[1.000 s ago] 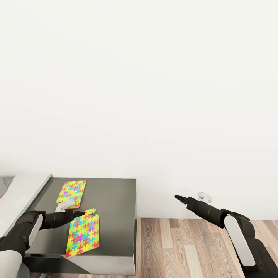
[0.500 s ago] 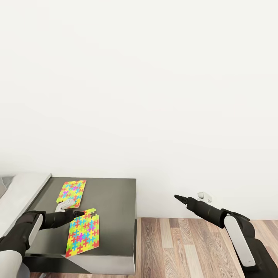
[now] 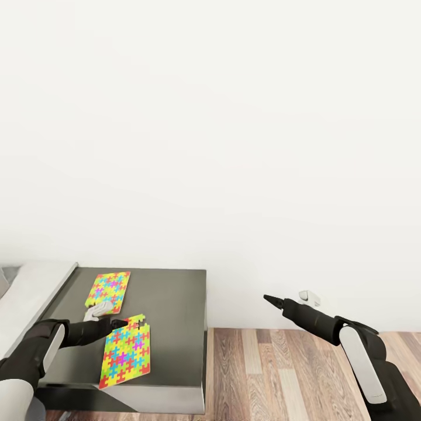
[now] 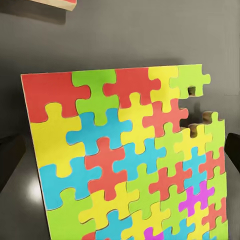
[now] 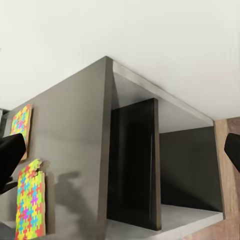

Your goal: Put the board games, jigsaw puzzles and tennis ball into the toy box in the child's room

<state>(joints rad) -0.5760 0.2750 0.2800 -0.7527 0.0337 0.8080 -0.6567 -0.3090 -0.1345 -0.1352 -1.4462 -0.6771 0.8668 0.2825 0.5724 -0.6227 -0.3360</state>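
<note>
At lower left, the nearer jigsaw puzzle (image 3: 126,352) is being approached by the spread left end effector (image 3: 120,322), so a closing pinch on its edge is being called for.

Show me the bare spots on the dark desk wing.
Bare: the dark desk wing between the two puzzles and its floor-side edge, plus the strip behind the far puzzle. Crowded: the gap between that and the near puzzle, where the left gripper sits.
</note>
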